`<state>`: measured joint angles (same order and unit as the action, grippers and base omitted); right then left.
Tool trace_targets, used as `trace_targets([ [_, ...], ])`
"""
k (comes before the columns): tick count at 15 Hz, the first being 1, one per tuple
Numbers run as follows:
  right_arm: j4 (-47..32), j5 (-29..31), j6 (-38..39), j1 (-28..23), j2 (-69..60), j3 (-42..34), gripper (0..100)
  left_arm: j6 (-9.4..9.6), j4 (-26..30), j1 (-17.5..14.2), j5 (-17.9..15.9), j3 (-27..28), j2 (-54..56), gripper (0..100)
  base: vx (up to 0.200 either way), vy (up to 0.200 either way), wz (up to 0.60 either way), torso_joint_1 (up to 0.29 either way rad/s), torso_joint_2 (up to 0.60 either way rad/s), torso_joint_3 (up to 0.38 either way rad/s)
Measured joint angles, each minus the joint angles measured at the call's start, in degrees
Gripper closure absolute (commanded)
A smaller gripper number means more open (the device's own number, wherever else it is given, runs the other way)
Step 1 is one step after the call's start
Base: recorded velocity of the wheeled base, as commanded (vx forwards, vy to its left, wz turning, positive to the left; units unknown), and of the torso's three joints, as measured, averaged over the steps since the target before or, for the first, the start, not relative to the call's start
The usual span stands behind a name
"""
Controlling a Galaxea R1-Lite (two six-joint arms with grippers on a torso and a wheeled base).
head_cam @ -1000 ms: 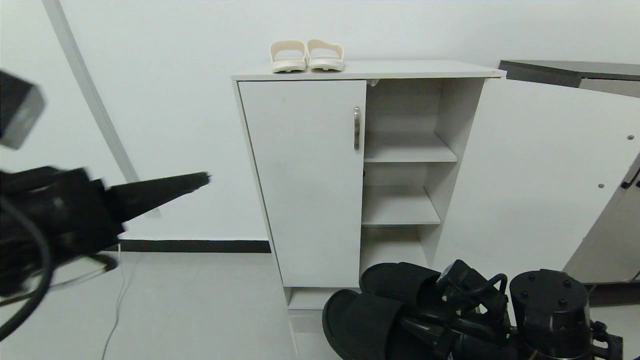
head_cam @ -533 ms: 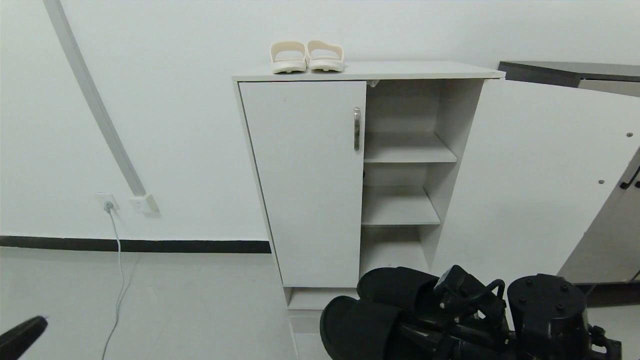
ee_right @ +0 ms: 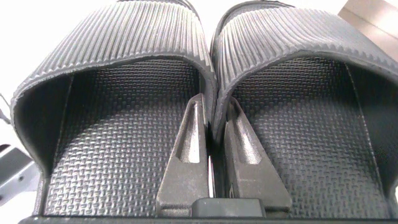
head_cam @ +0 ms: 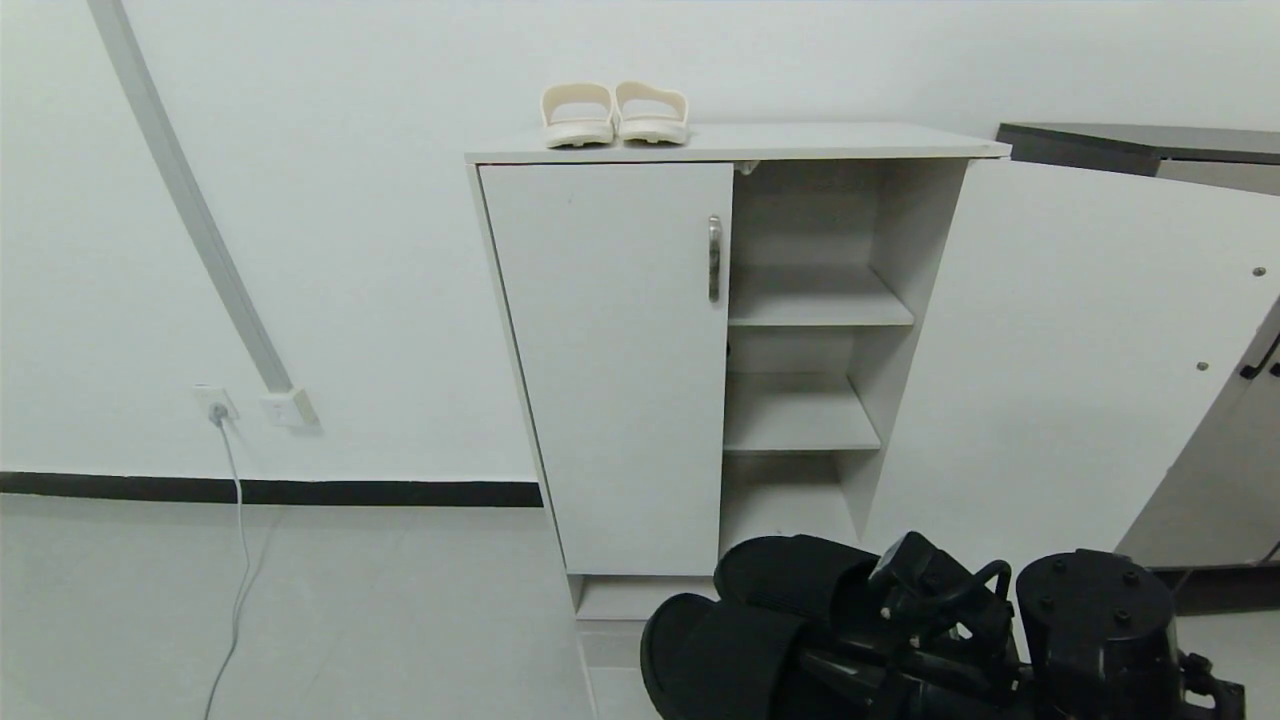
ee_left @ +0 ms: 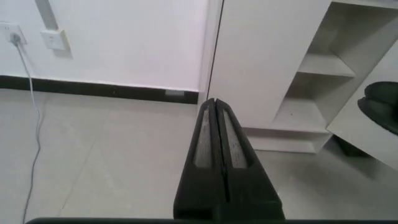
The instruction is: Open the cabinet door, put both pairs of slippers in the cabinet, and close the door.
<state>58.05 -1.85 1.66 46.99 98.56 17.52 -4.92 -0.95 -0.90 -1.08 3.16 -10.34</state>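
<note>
The right hand [ee_right: 214, 101] is squeezed shut on the inner sides of the pair of black ribbed rubber slippers [head_cam: 760, 610], held low, their long way pointing at the tall white wooden cabinet [head_cam: 850, 140], whose open shelves [head_cam: 795, 415] lie just ahead and higher.

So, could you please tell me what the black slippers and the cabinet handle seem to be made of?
The black slippers: likely moulded rubber or foam, matte; ribbed straps and a fine embossed footbed suggest it. The cabinet handle: probably metal with a satin finish, judging by its silvery-grey sheen, though coated plastic is possible.
</note>
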Motion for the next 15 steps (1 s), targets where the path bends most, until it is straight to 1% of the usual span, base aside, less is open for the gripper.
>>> trace_targets([
  [1,0.0,0.1,0.0,0.0,0.0,0.0,100,0.15,0.3,0.0,0.3,-1.0,2.6,100,0.000,0.000,0.00,0.000,0.00,0.000],
  [2,0.0,0.2,0.0,0.0,0.1,0.2,100,0.68,0.3,0.2,0.6,-1.7,5.2,100,0.000,0.000,0.00,0.000,0.00,0.000],
  [3,0.0,0.3,0.1,0.0,0.3,0.3,100,1.26,0.2,0.5,0.3,-2.0,7.0,100,0.000,0.000,0.00,0.000,0.00,0.000],
  [4,0.0,0.7,0.3,0.0,0.8,0.4,100,1.51,0.2,0.7,-0.7,-2.2,8.1,100,0.000,0.000,0.00,0.000,0.00,0.000],
  [5,0.3,1.9,0.4,0.0,1.8,0.6,100,1.51,0.3,0.7,-0.8,-2.3,9.0,100,0.000,0.000,0.00,0.000,0.00,0.000],
  [6,1.6,3.3,0.5,0.0,3.1,0.9,100,1.49,0.5,0.8,0.1,-2.4,9.5,100,0.000,0.000,0.00,0.000,0.00,0.000],
  [7,4.2,4.5,0.5,0.1,4.8,1.3,100,1.51,0.6,0.8,1.9,-2.4,9.8,100,0.000,0.000,0.00,0.000,0.00,0.000],
  [8,7.5,5.7,0.5,0.2,6.5,1.5,100,2.22,0.5,0.8,3.1,-2.5,10.1,100,0.000,0.000,0.00,0.000,0.00,0.000],
  [9,10.4,6.5,0.5,0.4,8.1,1.7,100,2.79,0.4,0.8,2.6,-2.5,10.2,100,0.000,0.000,0.00,0.000,0.00,0.000],
  [10,13.1,7.7,0.6,0.5,10.1,2.0,100,2.90,0.4,0.9,-0.7,-2.5,10.3,100,0.000,0.000,0.00,0.000,0.00,0.000],
  [11,15.6,9.0,0.8,0.6,12.1,2.7,100,2.85,0.5,0.9,-2.6,-2.5,10.4,100,0.000,0.000,0.00,0.000,0.00,0.000],
  [12,17.2,11.3,1.4,0.7,14.1,4.0,100,3.16,0.5,0.9,-2.1,-2.5,10.4,100,0.000,0.000,0.00,0.000,0.00,0.000],
  [13,18.1,14.6,1.9,0.7,16.4,6.0,100,4.55,0.5,0.9,0.8,-2.5,10.5,100,0.000,0.000,0.00,0.000,0.00,0.000],
  [14,18.8,17.4,2.2,0.7,18.6,8.1,100,6.16,0.5,0.9,1.9,-2.5,10.5,100,0.000,0.000,0.00,0.000,0.00,0.000],
  [15,19.1,19.7,2.4,0.8,20.5,10.2,100,6.81,0.8,0.9,1.0,-2.8,10.5,100,0.000,0.000,0.00,0.000,0.00,0.000],
])
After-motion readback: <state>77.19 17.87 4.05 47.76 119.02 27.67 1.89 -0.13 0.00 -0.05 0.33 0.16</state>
